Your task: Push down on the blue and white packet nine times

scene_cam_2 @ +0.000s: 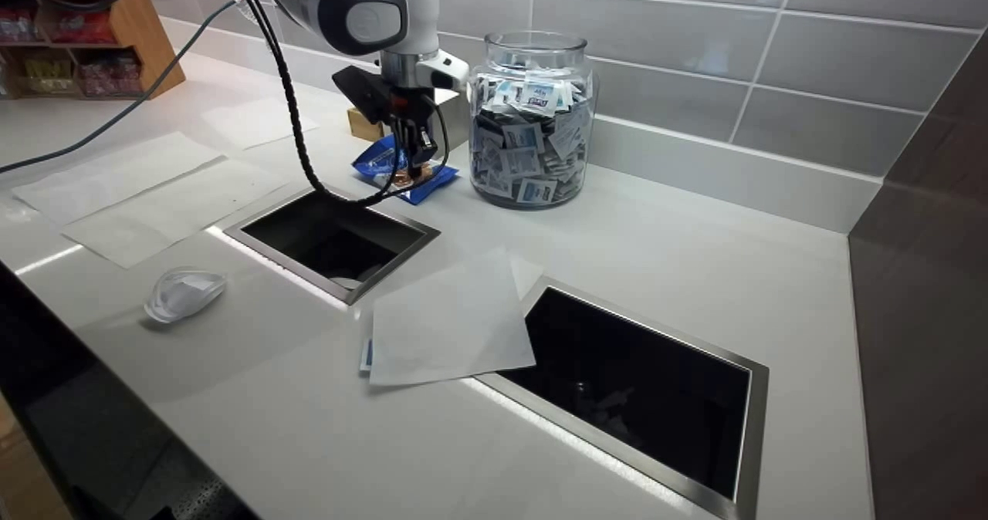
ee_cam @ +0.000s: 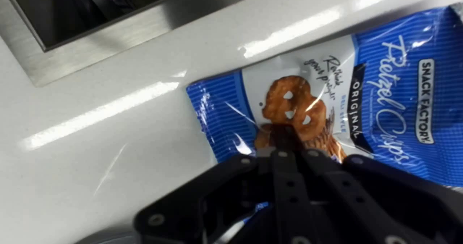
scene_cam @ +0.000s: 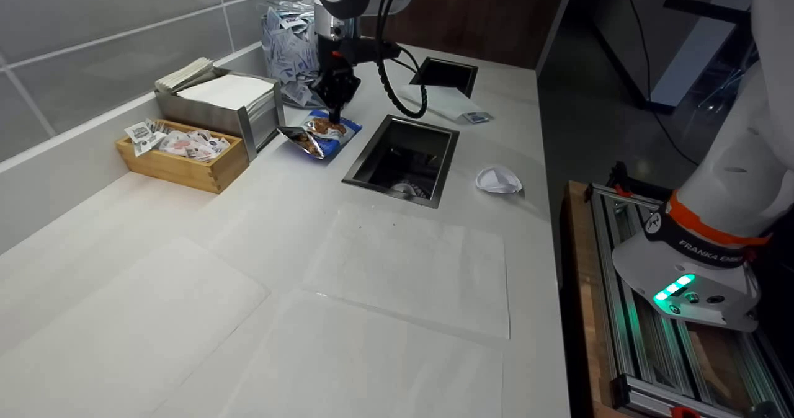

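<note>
Presently, blue and white packet (ee_cam: 336, 102) near glass jar (scene_cam_2: 529, 146), directly beneath gripper (scene_cam: 335, 118); jaws together at packet face. Arm (scene_cam_2: 417, 18) bent, end pointing down near jar.

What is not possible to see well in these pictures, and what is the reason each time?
Part of the blue and white packet: in the wrist view, covered by the hand.
The packet's right end: in the wrist view, cut off by the picture's edge.
Contents of the nearer dark opening: in an exterior view, too dark to name.
Most print on the sachets in the glass jar: in both exterior views, too small.
</note>
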{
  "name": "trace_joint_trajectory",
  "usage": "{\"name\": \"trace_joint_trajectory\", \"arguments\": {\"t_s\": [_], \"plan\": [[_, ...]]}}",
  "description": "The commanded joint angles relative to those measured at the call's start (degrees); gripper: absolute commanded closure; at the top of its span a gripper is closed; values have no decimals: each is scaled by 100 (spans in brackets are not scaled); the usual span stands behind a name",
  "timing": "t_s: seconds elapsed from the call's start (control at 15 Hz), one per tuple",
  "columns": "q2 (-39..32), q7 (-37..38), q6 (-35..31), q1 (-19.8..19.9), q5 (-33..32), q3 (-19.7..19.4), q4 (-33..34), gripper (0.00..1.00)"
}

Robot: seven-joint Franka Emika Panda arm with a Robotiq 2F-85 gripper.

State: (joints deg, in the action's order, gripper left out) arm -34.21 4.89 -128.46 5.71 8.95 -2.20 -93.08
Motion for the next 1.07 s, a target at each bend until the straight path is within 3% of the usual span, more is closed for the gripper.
{"name": "trace_joint_trajectory", "arguments": {"t_s": [0.0,0.33,1.0], "plan": [[-330,-218,62,148,198,108,196,100],[-392,-207,109,139,228,104,252,100],[371,188,159,-275,-224,-58,-391,100]]}}
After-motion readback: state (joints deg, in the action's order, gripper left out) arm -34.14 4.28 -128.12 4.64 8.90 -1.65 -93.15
